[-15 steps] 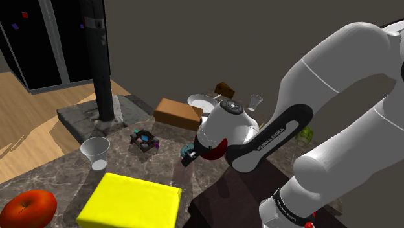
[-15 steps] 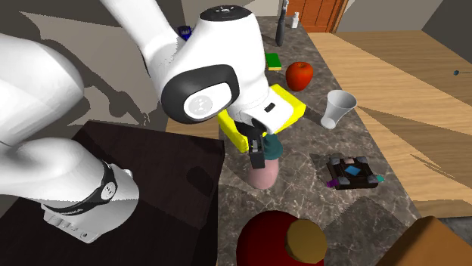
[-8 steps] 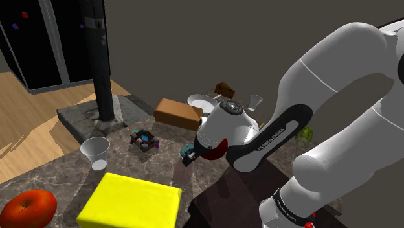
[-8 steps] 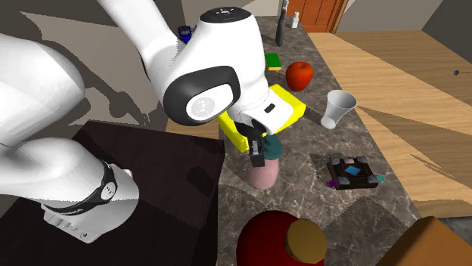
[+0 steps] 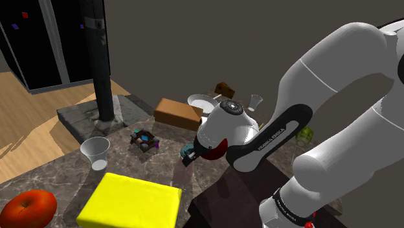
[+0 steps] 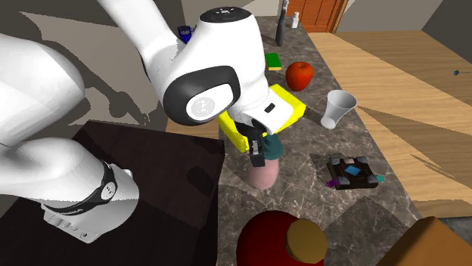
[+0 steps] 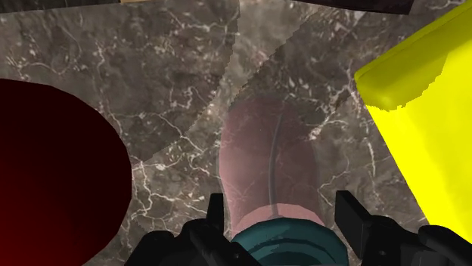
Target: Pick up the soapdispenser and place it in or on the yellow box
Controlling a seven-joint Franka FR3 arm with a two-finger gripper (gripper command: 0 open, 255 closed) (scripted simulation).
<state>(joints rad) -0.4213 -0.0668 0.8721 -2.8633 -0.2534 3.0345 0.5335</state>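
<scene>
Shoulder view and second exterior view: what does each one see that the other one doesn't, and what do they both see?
Compared with the second exterior view, the shoulder view adds the round white plate and the small white cup beside it. The second exterior view adds the flat green block and the round brown lid on a dark red jar. Both share the bright yellow box, the shiny red apple, the white cone-shaped cup and the pink soap dispenser with a teal top.

Pinkish, teal-topped soap dispenser (image 5: 184,162) on dark veined counter (image 5: 65,175), near yellow box (image 5: 129,202), under white arm (image 5: 336,84)
</scene>
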